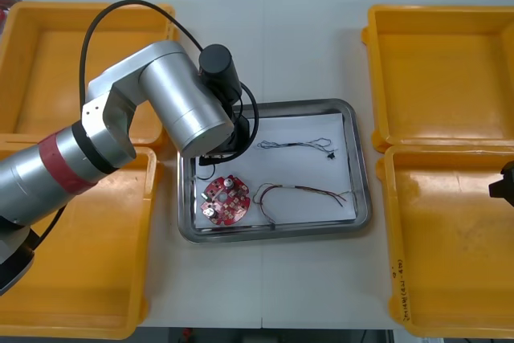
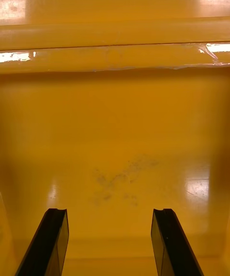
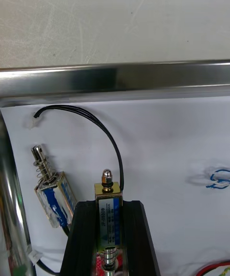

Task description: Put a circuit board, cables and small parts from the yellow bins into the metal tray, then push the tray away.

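Tray rim [image 3: 115, 77] lies near left end effector [image 3: 110, 207] holding small metal part [image 3: 109, 218].

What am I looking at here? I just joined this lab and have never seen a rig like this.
This is a two-armed robot sorting parts. The front view looks steeply down on a light table. The other two pictures come from a camera on each wrist, with that arm's black fingers at the bottom. A metal tray sits between yellow bins. It holds a round red circuit board, a blue and white cable and a red and yellow cable. The left gripper, over the tray, is shut on a small metal part. A second metal part lies beside it. The right gripper hangs open over the near right bin.
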Controlling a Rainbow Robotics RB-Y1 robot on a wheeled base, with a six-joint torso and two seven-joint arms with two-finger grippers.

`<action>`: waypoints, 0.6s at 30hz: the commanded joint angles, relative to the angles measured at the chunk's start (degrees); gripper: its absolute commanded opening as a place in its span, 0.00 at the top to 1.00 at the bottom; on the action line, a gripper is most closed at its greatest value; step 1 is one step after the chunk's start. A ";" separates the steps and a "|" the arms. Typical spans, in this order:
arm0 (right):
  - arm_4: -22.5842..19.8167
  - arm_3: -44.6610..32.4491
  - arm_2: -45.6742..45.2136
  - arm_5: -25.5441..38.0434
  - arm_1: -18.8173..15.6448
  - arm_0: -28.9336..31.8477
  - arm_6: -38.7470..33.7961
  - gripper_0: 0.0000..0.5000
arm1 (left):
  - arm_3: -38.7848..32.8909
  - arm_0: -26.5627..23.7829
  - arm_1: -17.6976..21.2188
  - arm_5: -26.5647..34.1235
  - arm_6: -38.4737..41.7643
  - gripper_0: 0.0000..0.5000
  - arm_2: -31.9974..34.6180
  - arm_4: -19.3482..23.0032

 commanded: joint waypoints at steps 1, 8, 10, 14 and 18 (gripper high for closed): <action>-1.06 -0.52 -2.18 0.16 -1.17 0.21 -2.64 0.00 | 0.98 0.31 -1.72 -1.97 3.76 0.99 -0.76 -1.21; -1.68 -0.52 -2.18 0.16 -1.17 0.30 -2.64 0.00 | 0.63 0.31 -1.81 -2.23 4.37 0.94 -0.76 -1.04; -1.76 -0.43 -2.26 0.16 -1.17 0.21 -2.64 0.00 | 0.19 0.31 -1.81 -2.23 4.81 0.32 -0.76 -1.04; -1.76 -0.52 -2.26 0.16 -1.17 0.30 -2.82 0.00 | -0.43 0.31 -1.72 -2.23 5.34 0.00 -0.76 -1.21; -1.76 -0.52 -2.18 0.16 -1.17 0.21 -3.17 0.00 | -1.22 0.31 -1.63 -2.23 6.04 0.00 -0.76 -1.21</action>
